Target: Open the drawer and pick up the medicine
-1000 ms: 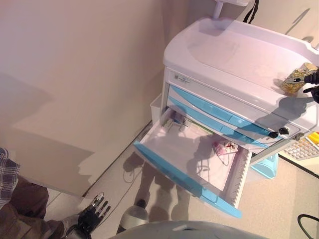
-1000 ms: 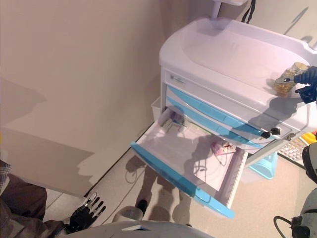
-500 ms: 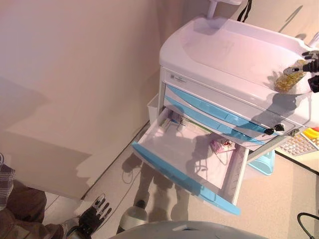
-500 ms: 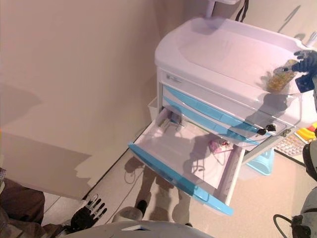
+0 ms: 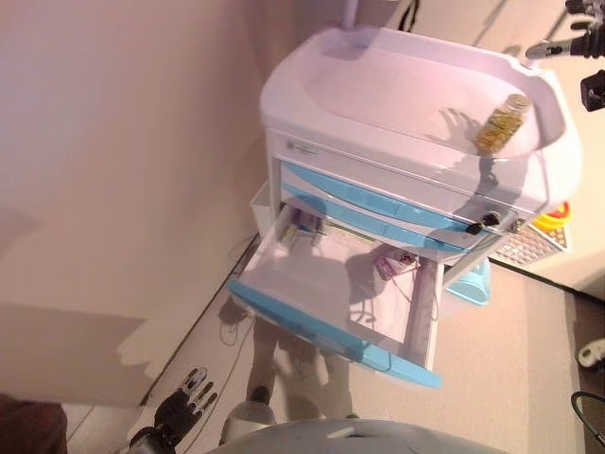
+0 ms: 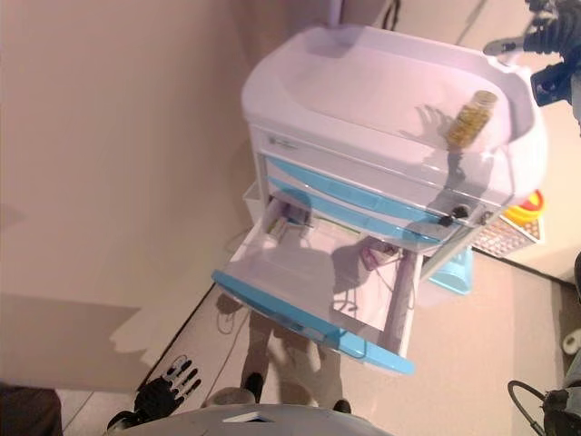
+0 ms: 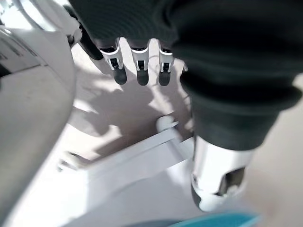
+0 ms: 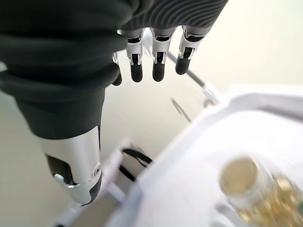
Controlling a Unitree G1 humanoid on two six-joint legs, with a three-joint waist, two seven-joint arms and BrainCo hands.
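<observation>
A clear medicine bottle (image 5: 501,123) of yellow capsules lies on its side on the white cart top (image 5: 397,85), near the right rim; the right wrist view shows it too (image 8: 248,189). My right hand (image 5: 588,43) hovers above and to the right of it, open, fingers (image 8: 159,59) straight, not touching it. The cart's lowest blue-fronted drawer (image 5: 326,326) is pulled out, with a small pink packet (image 5: 392,263) lying at its back right. My left hand (image 5: 180,411) hangs open well above the floor, near the open drawer's front.
Two blue drawers (image 5: 378,203) above stay closed, with a key in the lock (image 5: 487,220). A white side bin (image 5: 260,200) hangs on the cart's left. A light blue bin (image 5: 470,284) and a white basket with holes sit at the right. A wall runs along the left.
My right hand has let go of the bottle and risen up and to the right; the bottle now lies alone on the cart top. The camera has shifted, so the cart appears further left.
</observation>
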